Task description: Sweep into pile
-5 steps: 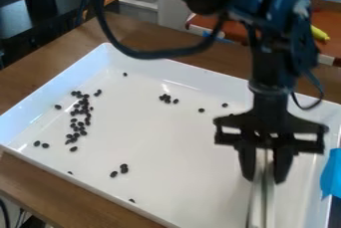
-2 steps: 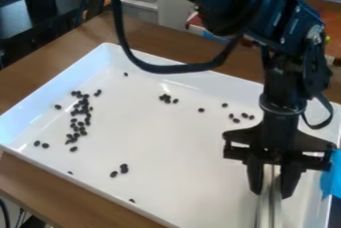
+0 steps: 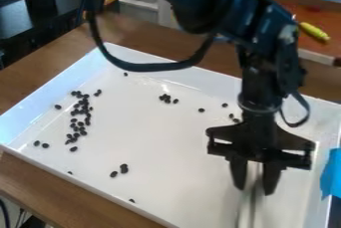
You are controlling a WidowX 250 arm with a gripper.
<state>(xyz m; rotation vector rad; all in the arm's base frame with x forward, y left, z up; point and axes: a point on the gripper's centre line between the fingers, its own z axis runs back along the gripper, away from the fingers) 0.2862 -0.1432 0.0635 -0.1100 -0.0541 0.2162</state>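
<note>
My gripper (image 3: pixel 254 182) hangs over the right part of the white tray (image 3: pixel 173 142), shut on a pale, flat-sided sweeping tool (image 3: pixel 248 204) that points down toward the tray's near right area. Small dark beans lie scattered in the tray. The largest cluster of beans (image 3: pixel 80 117) forms a long strip at the left. A small group (image 3: pixel 166 97) sits toward the back middle, and a few beans (image 3: pixel 123 168) lie near the front left. Some single beans (image 3: pixel 201 110) rest left of the arm, with others partly hidden behind it.
The tray's raised walls surround the work area, on a brown wooden table (image 3: pixel 40 182). Blue tape (image 3: pixel 331 174) is at the tray's right edge. Behind, a yellow object (image 3: pixel 314 31) lies on a reddish surface.
Over the last half second the gripper has moved left with the tool, after an earlier shift to the right and down. The visible beans at the left and middle have kept their places.
</note>
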